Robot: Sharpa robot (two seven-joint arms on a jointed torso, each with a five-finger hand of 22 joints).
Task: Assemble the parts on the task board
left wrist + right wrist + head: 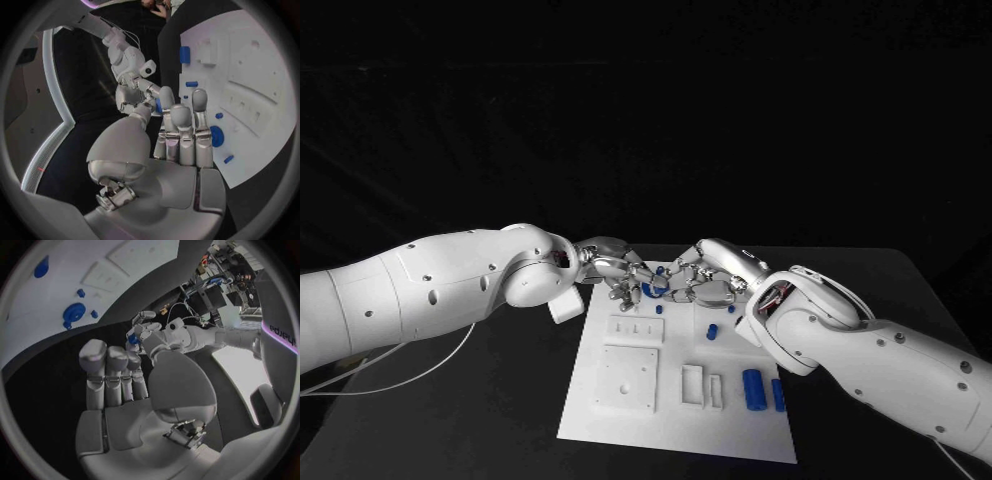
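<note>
Both hands meet over the board's (678,430) far end, the left hand (620,268) pinching a small blue part (655,290) that the right hand (704,284) touches with closed fingers (684,293); it looks light, stiff, best pinched by its sides.

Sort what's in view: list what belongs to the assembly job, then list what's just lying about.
Belongs to the job:
- white rectangular task board
- small blue plastic parts: two cylinders near the board's right edge, round blue disc
- left hand and right hand, meeting over the board's far end around a small blue piece

Lying about:
- black table
- white cable
</note>
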